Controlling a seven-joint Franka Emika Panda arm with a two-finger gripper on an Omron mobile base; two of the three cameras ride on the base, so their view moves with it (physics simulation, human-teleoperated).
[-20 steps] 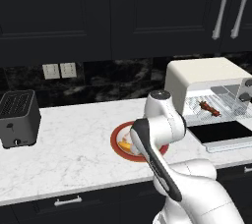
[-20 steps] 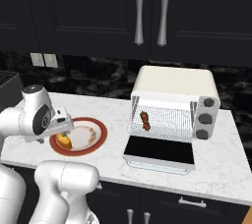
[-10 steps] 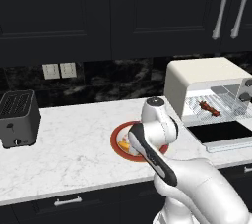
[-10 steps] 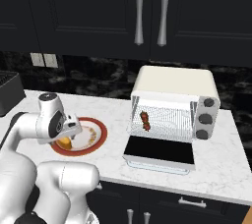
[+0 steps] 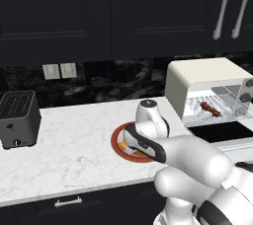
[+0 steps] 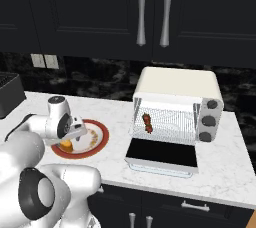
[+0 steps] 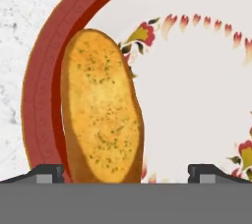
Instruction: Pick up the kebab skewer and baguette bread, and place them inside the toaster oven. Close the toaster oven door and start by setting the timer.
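Light is even and soft, seemingly from above; the white marble counter [image 5: 74,150] reads bright while the black upper cabinets [image 5: 99,17] stay dim with faint sheen. Shadows are weak. The hand view is sharp enough, its golden speckled loaf [image 7: 101,110] slightly pixelated and cropped at the bottom.

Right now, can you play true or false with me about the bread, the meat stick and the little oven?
1. The baguette bread lies on the red-rimmed plate. True.
2. The kebab skewer is on the plate too. False: it sits on the rack inside the toaster oven.
3. The toaster oven door is shut. False: it hangs open, folded down flat.
4. The end effector is open just above the bread. True: its fingertips stand apart on either side.
5. A dark slot toaster stands on the counter. True.
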